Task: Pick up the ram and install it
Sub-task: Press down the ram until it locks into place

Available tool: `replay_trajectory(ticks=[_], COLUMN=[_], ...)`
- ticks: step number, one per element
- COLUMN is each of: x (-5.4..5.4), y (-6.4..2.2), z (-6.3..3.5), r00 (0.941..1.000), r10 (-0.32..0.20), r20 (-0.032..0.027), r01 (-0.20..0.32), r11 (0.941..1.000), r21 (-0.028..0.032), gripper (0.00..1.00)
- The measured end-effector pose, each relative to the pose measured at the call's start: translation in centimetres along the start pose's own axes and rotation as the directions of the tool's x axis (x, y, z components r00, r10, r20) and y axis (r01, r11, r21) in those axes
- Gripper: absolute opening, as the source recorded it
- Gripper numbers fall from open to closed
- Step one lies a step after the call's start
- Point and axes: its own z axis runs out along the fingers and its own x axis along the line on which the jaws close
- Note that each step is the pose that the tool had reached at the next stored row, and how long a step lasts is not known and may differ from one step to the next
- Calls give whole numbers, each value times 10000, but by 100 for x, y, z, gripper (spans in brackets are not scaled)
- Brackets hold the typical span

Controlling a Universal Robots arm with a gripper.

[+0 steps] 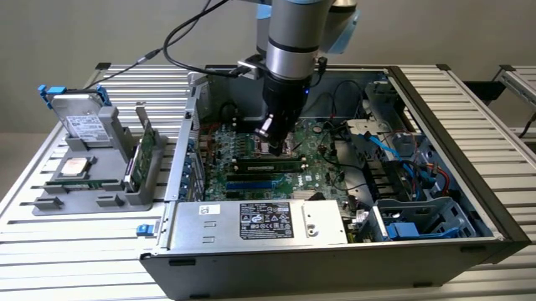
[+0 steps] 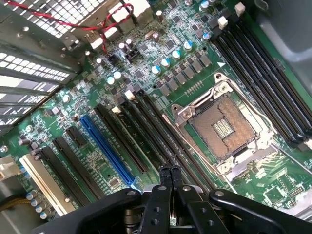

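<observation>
The gripper (image 2: 169, 171) hangs inside the open computer case (image 1: 435, 94), low over the motherboard (image 1: 251, 141), its fingers pressed together and holding nothing. A ram stick (image 1: 266, 166) lies seated in a slot just at six o'clock of the gripper in the exterior view, its long axis running three to nine o'clock. At nine o'clock, well apart outside the case, a grey tray (image 1: 92, 197) holds a second narrow green stick, a silver processor, a drive and an upright card.

Even bright light; soft shadows; slight blur.
</observation>
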Motion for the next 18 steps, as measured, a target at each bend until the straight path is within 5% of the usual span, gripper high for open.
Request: replay_trajectory(ticks=[8, 18], x=[-3, -2], y=[0, 0], z=[47, 28], r00=[9925, 9620], r10=[1221, 2731], r20=[49, 55], r01=[-1220, -2730], r11=[9925, 9619], r21=[-40, -169], gripper=[10, 10])
